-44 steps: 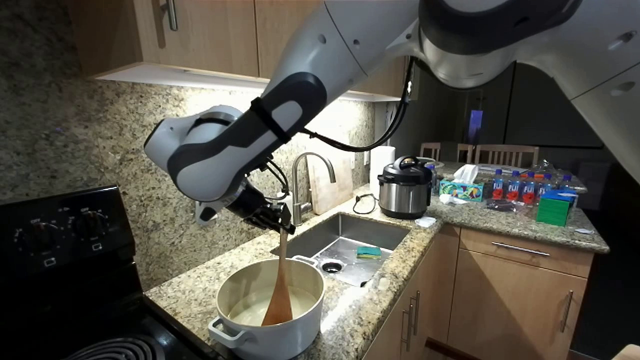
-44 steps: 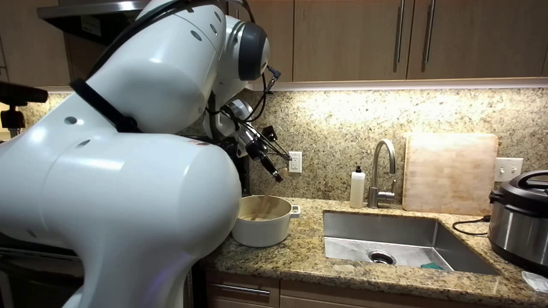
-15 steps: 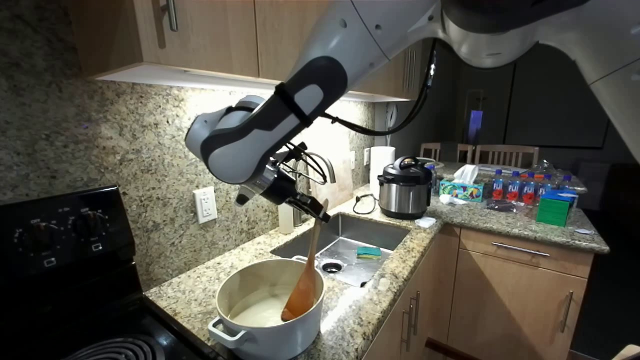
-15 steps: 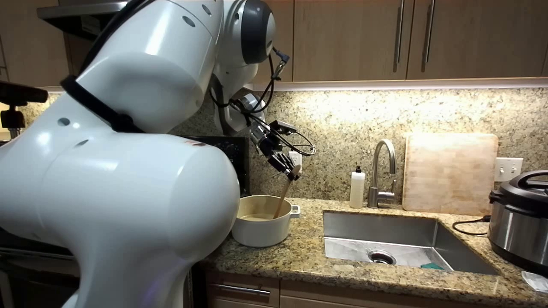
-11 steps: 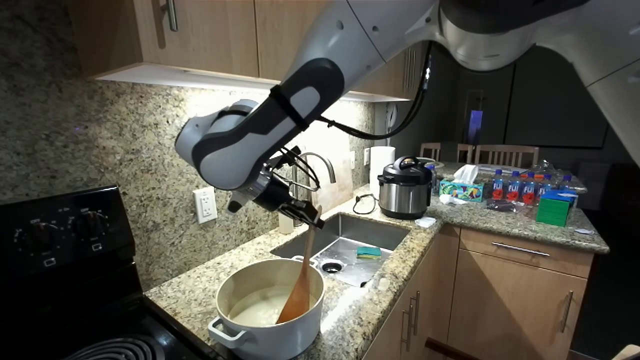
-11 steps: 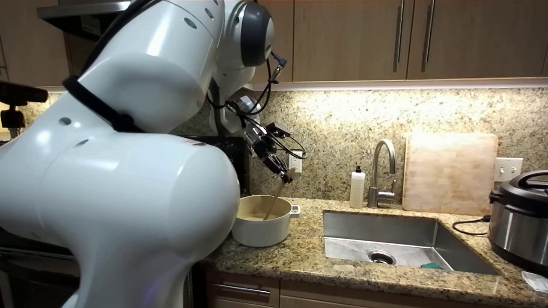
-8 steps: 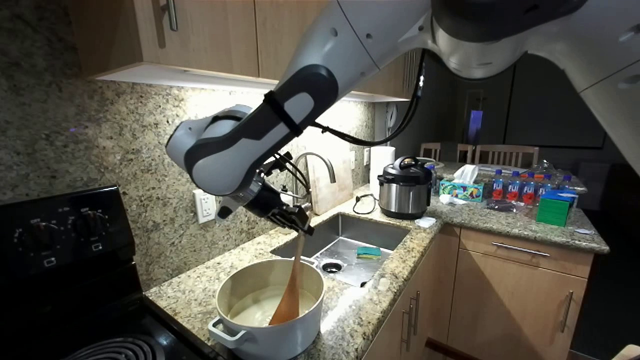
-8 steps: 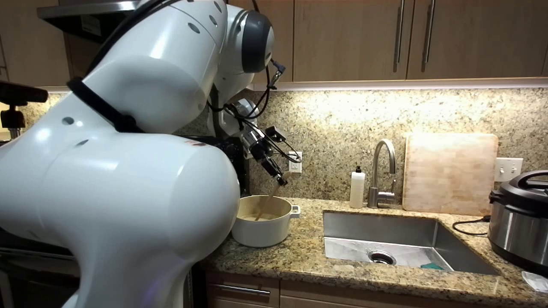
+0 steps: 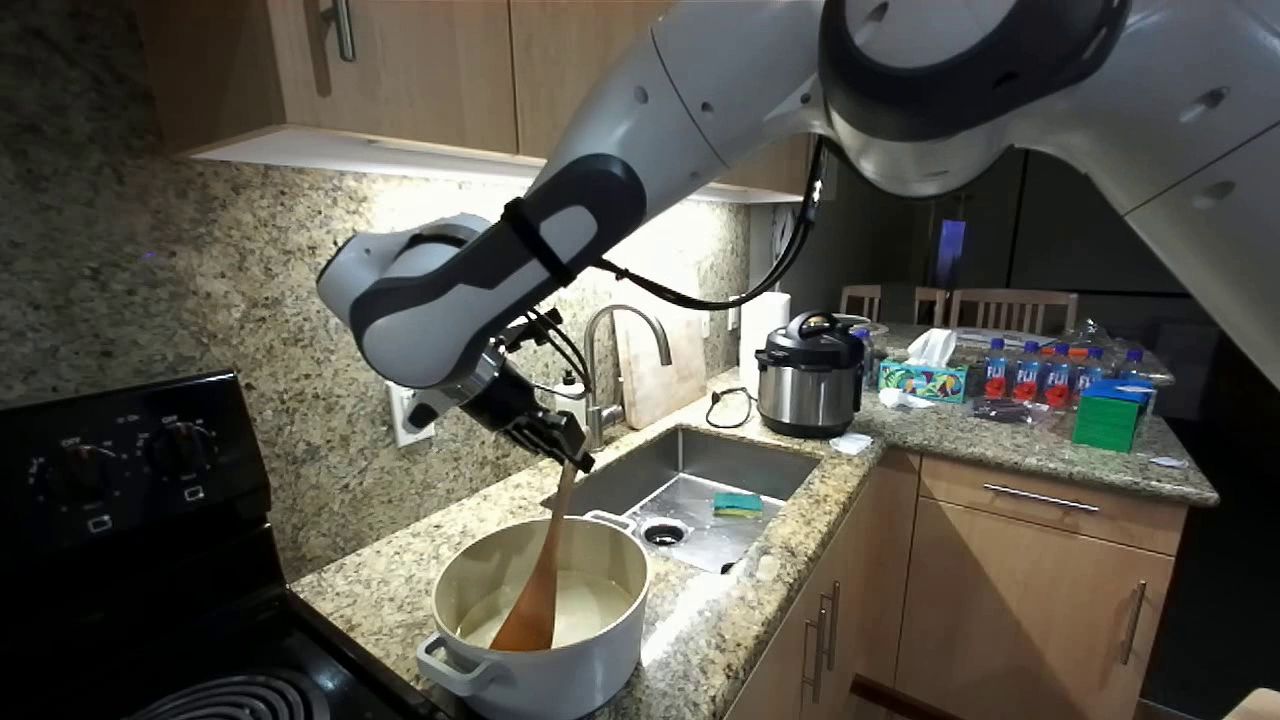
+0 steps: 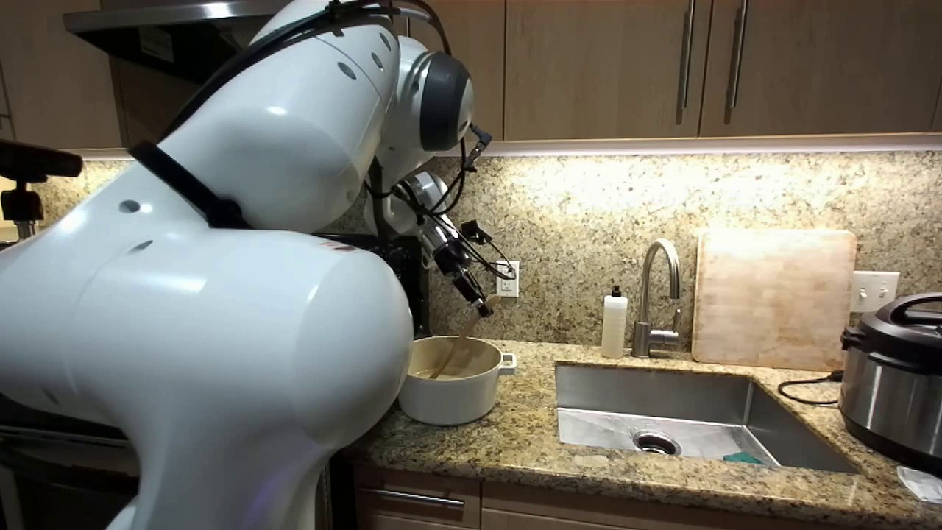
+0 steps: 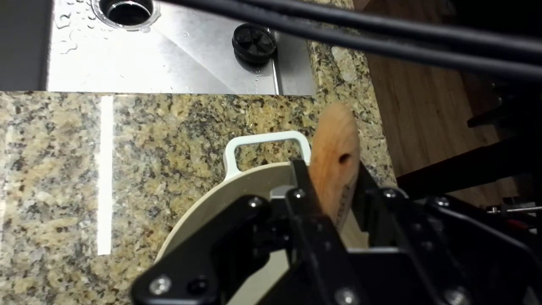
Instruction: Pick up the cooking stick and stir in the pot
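Cooking stick (image 9: 545, 572) moves left across the pot (image 9: 570, 685), fingers (image 11: 304, 203) clamped on it; a hard knock against the pot's left wall could twist it loose.

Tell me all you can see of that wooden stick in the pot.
The cooking stick looks like brown wood: slim handle, blade flaring wide, a small hole and unreadable lettering near the rounded top. It stands tilted in the pot, blade down, apparently dipped in pale liquid, its tip hidden. The gripper clamps the handle near its top.
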### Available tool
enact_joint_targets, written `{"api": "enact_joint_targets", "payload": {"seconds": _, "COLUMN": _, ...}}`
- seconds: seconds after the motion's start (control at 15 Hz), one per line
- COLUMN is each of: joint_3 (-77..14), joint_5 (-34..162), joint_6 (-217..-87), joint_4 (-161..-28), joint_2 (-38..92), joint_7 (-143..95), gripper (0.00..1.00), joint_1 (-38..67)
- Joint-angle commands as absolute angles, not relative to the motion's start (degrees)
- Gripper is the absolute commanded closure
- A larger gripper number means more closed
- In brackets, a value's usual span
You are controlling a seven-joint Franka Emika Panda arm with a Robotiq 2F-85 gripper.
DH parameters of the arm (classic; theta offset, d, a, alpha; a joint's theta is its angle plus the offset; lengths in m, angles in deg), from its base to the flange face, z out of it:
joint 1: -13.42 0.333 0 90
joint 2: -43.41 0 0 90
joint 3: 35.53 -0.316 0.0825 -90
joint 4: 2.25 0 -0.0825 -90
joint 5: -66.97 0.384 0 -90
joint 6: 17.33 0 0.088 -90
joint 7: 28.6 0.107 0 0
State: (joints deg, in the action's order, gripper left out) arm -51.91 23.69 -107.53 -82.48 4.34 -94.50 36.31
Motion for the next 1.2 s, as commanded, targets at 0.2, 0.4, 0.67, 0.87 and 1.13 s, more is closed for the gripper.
{"api": "enact_joint_targets", "payload": {"seconds": 0.2, "joint_3": -49.66, "joint_5": 28.23, "joint_6": -109.51, "joint_4": -80.9, "joint_2": 4.06, "joint_7": -91.63, "gripper": 0.93, "joint_1": 34.69}}
{"api": "enact_joint_targets", "payload": {"seconds": 0.4, "joint_3": -48.2, "joint_5": 27.17, "joint_6": -109.61, "joint_4": -83.94, "joint_2": 6.57, "joint_7": -86.33, "gripper": 0.93, "joint_1": 34.96}}
{"api": "enact_joint_targets", "payload": {"seconds": 0.67, "joint_3": -47.09, "joint_5": 24.46, "joint_6": -109.15, "joint_4": -89.23, "joint_2": 11.15, "joint_7": -76.81, "gripper": 0.93, "joint_1": 35.9}}
{"api": "enact_joint_targets", "payload": {"seconds": 0.87, "joint_3": -47.92, "joint_5": 22.12, "joint_6": -106.73, "joint_4": -93.49, "joint_2": 14.56, "joint_7": -75.46, "gripper": 0.93, "joint_1": 36.18}}
{"api": "enact_joint_targets", "payload": {"seconds": 1.13, "joint_3": -49.77, "joint_5": 20.07, "joint_6": -101.01, "joint_4": -96.5, "joint_2": 16.18, "joint_7": -79.92, "gripper": 0.93, "joint_1": 36.39}}
